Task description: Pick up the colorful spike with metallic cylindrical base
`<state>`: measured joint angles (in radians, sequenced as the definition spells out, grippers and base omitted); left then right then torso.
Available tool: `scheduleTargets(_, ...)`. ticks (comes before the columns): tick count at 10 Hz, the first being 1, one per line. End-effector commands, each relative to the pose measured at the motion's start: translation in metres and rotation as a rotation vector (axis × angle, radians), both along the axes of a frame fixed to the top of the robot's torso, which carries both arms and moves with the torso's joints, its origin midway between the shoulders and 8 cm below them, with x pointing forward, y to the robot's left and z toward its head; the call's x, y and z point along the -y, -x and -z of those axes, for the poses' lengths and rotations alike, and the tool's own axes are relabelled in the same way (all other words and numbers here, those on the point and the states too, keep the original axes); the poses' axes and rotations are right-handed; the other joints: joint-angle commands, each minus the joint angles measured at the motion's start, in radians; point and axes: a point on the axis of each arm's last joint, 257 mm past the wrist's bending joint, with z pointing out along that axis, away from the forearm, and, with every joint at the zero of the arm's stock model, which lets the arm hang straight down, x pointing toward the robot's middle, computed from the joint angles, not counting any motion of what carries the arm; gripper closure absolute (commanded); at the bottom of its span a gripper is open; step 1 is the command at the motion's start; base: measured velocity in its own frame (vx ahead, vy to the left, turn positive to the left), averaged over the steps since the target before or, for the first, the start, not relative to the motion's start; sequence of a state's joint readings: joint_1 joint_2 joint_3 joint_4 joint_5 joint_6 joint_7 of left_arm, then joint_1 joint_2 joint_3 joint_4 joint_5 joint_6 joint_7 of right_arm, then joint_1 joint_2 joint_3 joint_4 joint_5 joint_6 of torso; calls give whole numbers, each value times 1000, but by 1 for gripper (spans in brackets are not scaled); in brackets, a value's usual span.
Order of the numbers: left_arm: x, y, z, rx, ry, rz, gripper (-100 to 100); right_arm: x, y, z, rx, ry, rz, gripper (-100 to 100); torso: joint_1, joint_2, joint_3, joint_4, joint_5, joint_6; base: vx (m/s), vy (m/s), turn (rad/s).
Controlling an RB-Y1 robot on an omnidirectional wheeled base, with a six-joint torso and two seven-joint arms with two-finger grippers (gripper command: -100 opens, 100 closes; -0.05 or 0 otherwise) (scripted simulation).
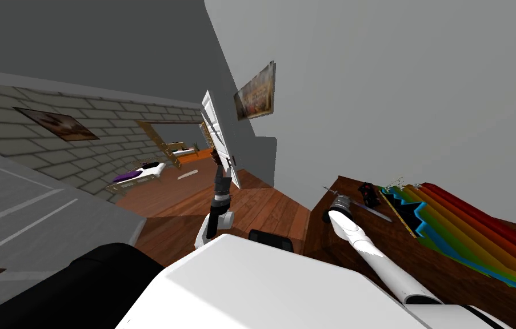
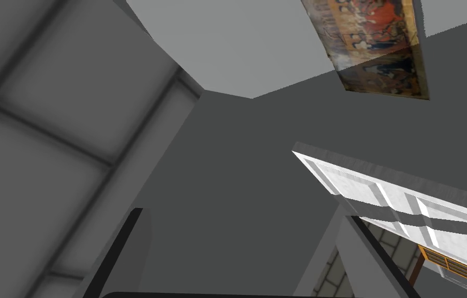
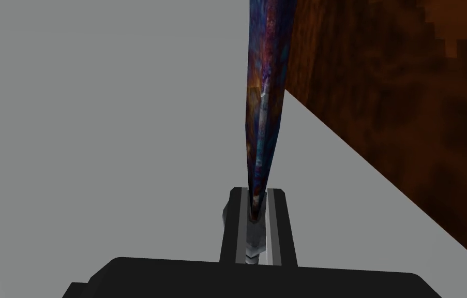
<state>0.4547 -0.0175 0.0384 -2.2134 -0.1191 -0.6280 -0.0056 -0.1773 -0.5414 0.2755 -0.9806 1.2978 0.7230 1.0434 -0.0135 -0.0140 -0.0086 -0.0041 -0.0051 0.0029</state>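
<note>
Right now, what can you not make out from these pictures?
- Tip of the multicoloured tapered spike: cut off by the right wrist view's edge.
- Its grey metal base: mostly hidden between the shut fingers of the right gripper.
- Small dark object on the brown wooden table: too small in the head view to identify.
- Whether the spike touches the table: unclear in either view.

Spike (image 3: 266,103) in right gripper (image 3: 258,193) — by table (image 3: 408,129)

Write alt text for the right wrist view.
The right jaws are shut on the metal base of a spike, mottled blue, purple and orange, which points away from them. Behind it are a grey wall and a brown wood surface.
</note>
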Motion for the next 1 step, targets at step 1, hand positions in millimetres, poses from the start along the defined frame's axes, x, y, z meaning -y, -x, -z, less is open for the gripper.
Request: scheduleTargets(1,0,0,0,0,0,0,0,0,0,0,0,0,0,0,0,0,0,0,0,0,7,5,8)
